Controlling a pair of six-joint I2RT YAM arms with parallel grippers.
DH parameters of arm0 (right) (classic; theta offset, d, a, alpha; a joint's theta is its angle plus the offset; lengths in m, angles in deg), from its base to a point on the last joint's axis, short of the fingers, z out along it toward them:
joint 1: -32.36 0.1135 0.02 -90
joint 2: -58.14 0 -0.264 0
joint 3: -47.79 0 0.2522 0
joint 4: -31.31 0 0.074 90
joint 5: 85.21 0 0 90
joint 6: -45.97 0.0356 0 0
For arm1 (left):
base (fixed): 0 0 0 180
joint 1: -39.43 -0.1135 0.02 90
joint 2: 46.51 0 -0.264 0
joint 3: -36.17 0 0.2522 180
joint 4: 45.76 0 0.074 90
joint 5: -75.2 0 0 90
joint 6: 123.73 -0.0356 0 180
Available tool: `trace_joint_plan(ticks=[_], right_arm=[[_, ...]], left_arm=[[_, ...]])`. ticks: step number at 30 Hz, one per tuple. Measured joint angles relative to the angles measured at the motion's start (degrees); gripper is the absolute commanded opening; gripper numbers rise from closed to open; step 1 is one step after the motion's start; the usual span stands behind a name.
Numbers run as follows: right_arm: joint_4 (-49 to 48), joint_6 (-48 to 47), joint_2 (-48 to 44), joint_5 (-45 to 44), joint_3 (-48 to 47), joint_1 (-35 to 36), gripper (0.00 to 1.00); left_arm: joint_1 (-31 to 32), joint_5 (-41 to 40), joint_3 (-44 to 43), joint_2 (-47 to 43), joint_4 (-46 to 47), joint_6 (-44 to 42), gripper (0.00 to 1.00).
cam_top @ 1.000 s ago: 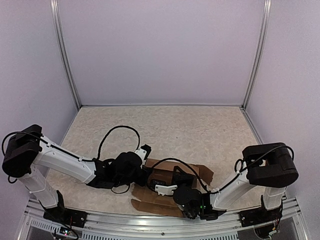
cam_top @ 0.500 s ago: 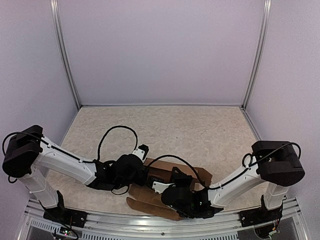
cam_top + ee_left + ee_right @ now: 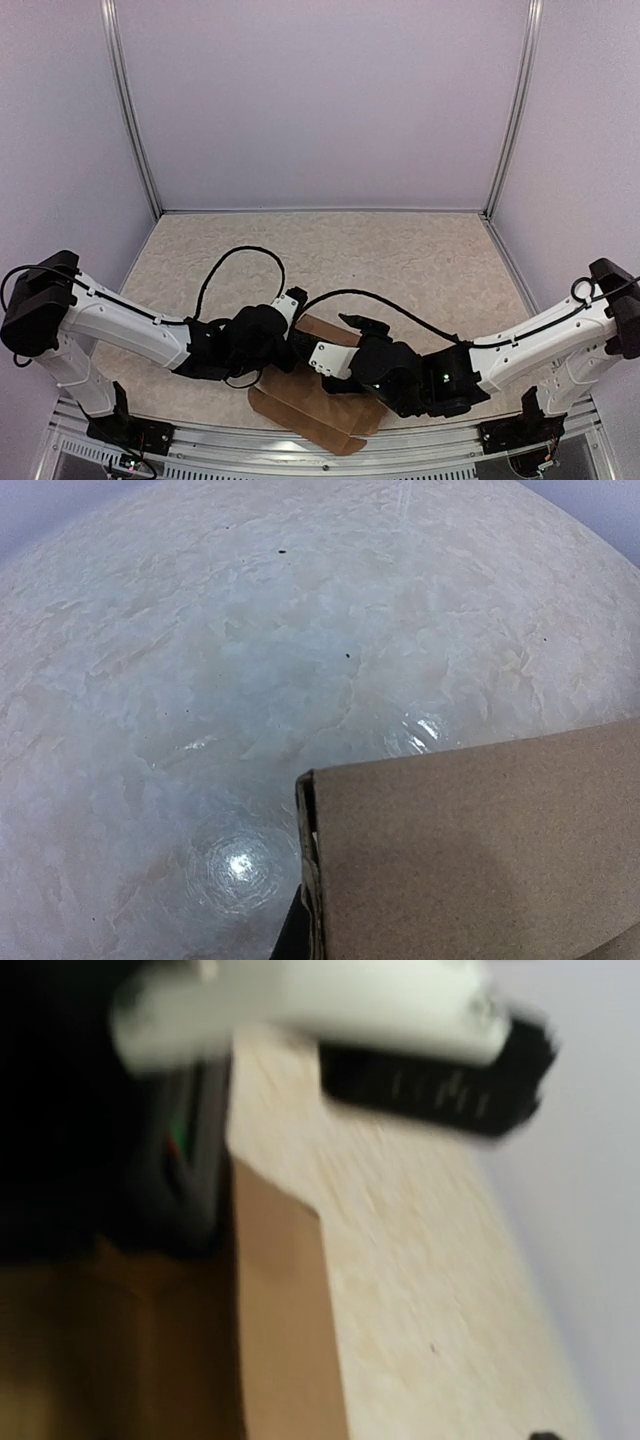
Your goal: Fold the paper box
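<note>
Locating the paper box (image 3: 305, 405): centre of the near edge of the table (image 3: 400, 250), between the two arm bases.
Box material: plain brown card, unmarked.
Box shape: partly folded. A flat part with rounded tabs lies toward the near rail. A second panel sits behind it, under the two wrists.
Left arm (image 3: 130, 325): reaches low from its base at the left to the table centre.
Left gripper (image 3: 294, 347): at the left side of the box, jaws closed tight on a card panel.
Left wrist view: the paper box (image 3: 480, 850) fills the lower right. Its corner stands over bare table (image 3: 250, 660). The cut edge shows two layers. The fingers are hidden by the card.
Right arm (image 3: 540, 335): reaches low from its base at the right to the centre, with the wrist over the right half of the box.
Right gripper (image 3: 322, 356): just beside the left gripper, over the rear panel. Jaw opening cannot be told, because the overhead view hides the fingers and the wrist view is blurred.
Right wrist view: brown card (image 3: 280, 1340) at lower left and table (image 3: 430, 1260) at right. A white and black arm part crosses the top.
Cable (image 3: 228, 262): a black loop from the left wrist, arching over the table behind it.
Walls (image 3: 320, 100): pale, with metal uprights (image 3: 130, 110) at the rear corners.
</note>
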Motion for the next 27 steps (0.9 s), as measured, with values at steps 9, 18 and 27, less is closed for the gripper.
trace_joint_plan(ticks=[9,18,27], right_arm=[[10.4,8.7,-19.5,14.9,1.5,-3.5,0.94],[12.4,19.3,-29.2,28.9,7.0,-16.5,0.68],[6.7,27.0,-26.7,40.7,8.5,-24.5,0.0]], left_arm=[[-2.5,2.8,-0.9,-0.6,2.6,-7.1,0.0],[-5.9,11.3,-2.2,-0.6,7.8,-14.8,0.0],[-7.5,16.9,-8.2,2.8,9.1,-18.1,0.0]])
